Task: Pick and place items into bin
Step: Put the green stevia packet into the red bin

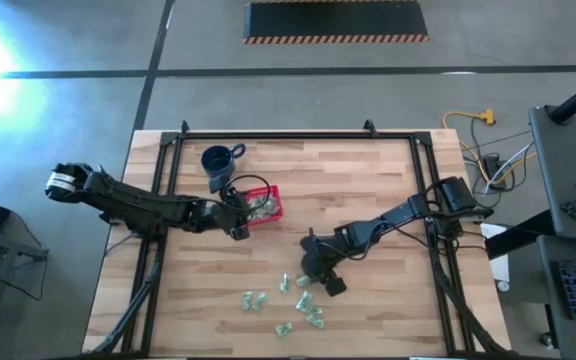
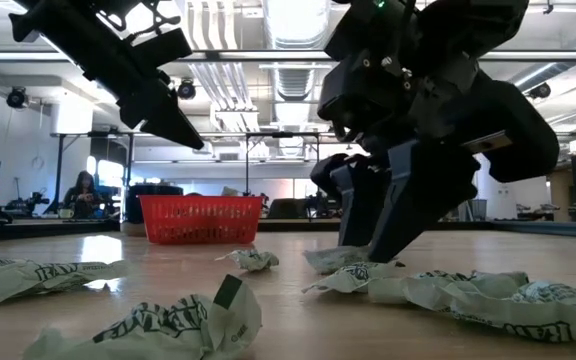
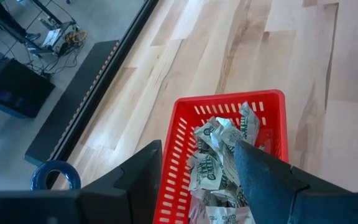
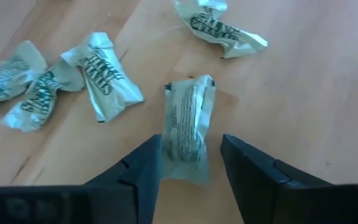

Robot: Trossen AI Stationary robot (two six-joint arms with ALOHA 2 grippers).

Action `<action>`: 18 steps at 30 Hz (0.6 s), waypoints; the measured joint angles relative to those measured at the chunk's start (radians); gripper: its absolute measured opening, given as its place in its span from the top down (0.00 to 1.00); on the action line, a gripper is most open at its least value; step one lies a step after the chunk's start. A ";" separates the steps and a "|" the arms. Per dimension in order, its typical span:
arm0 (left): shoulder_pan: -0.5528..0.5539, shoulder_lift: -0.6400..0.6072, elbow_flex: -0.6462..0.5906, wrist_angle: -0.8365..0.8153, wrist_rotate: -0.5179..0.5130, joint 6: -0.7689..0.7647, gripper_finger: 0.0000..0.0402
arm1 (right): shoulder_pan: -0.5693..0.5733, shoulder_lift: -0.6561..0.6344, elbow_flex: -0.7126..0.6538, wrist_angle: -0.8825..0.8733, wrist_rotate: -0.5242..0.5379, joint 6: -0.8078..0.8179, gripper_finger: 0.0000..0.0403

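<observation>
Several pale green-and-white wrapped pieces (image 1: 308,305) lie scattered on the wooden table toward its near edge. My right gripper (image 1: 326,280) is open and lowered to the tabletop among them. In the right wrist view its fingers (image 4: 191,142) stand on either side of one piece (image 4: 190,118) that lies flat on the wood, one finger close against its edge. The red latticed basket (image 1: 268,192) stands beside the dark blue mug (image 1: 218,162) and holds several pieces (image 3: 219,155). My left gripper (image 3: 197,149) hovers open above the basket and holds nothing.
The blue mug (image 3: 55,176) stands just beyond the basket, toward the far-left corner. More pieces (image 4: 101,74) lie near the right gripper, and others (image 2: 168,320) lie near the table's near edge. Black frame rails (image 1: 163,180) run along the table's left, right and far sides.
</observation>
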State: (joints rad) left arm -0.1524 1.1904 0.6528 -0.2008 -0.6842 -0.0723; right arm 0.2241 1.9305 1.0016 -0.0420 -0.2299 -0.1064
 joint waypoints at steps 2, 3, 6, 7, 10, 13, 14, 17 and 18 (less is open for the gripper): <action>0.000 0.000 -0.001 0.000 0.000 0.000 0.54 | 0.000 0.000 0.000 -0.002 0.012 -0.001 0.66; 0.000 0.000 -0.001 0.000 0.000 0.000 0.54 | 0.000 0.000 0.000 -0.003 0.019 -0.002 0.69; 0.000 0.000 -0.001 0.000 0.000 0.000 0.54 | -0.002 0.000 0.000 -0.005 0.025 -0.006 0.77; 0.000 0.000 -0.001 0.000 0.000 0.000 0.54 | -0.002 0.000 0.000 -0.006 0.026 -0.007 0.80; 0.000 0.000 -0.001 0.000 0.000 0.000 0.54 | -0.003 -0.001 0.000 -0.007 0.029 -0.021 0.88; -0.006 0.000 0.002 -0.002 -0.001 0.000 0.54 | -0.004 -0.010 -0.002 -0.017 0.039 -0.040 0.94; -0.011 0.000 0.005 -0.002 0.000 0.001 0.54 | -0.004 -0.017 -0.003 -0.023 0.056 -0.049 0.96; -0.030 -0.012 0.015 -0.003 0.002 0.004 0.54 | -0.009 -0.051 -0.005 -0.061 0.148 -0.072 0.98; -0.039 -0.020 0.019 -0.003 0.002 0.005 0.54 | -0.014 -0.066 -0.004 -0.071 0.188 -0.082 0.98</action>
State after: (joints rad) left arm -0.1911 1.1709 0.6713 -0.2038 -0.6819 -0.0677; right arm 0.2102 1.8645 0.9977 -0.1131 -0.0419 -0.1879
